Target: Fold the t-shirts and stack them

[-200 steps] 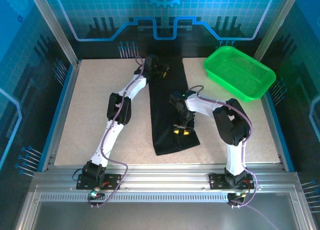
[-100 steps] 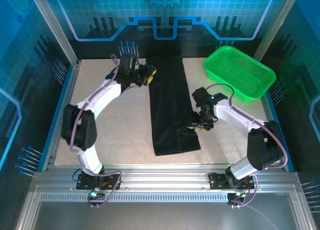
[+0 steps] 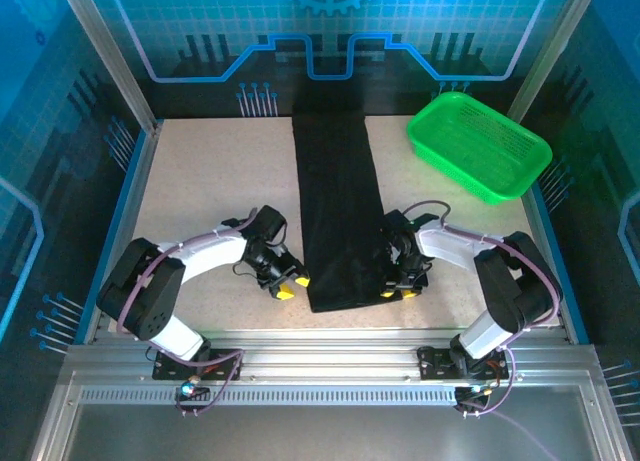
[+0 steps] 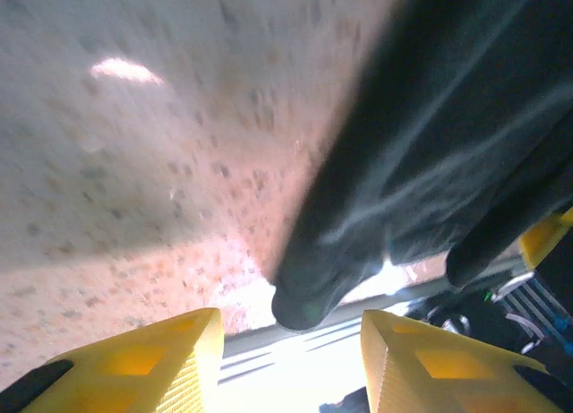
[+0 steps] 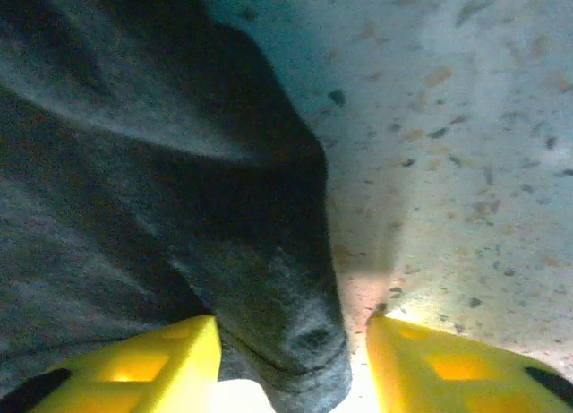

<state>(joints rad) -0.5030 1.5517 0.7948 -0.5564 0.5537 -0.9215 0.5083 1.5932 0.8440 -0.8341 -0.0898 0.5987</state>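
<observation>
Here we are, one black t-shirt (image 3: 340, 211) laid out as a long narrow strip on the bench (image 3: 200, 181), its far end just left of the green basket (image 3: 478, 146) and the rest running away from the basket toward the arm bases. Both arms are working the end farthest from the basket. The left gripper (image 3: 292, 287) sits just off the corner on the side away from the basket, jaws apart with nothing between them; its wrist view has the rounded corner of cloth lying ahead of the yellow fingers (image 4: 134, 359), near but not touching. The right gripper (image 3: 402, 289) is at the corner on the basket's side, also parted, but straddling the cloth, with the corner lying between its jaws and a sliver of bench showing beside one pad (so not clamped). By my reading the step in hand is pinching this hem to carry it up toward the basket end. To do it well, the left needs to slide in until the cloth is deep between its pads. Both should then close on all the layers and lift level together, or the strip will skew.
</observation>
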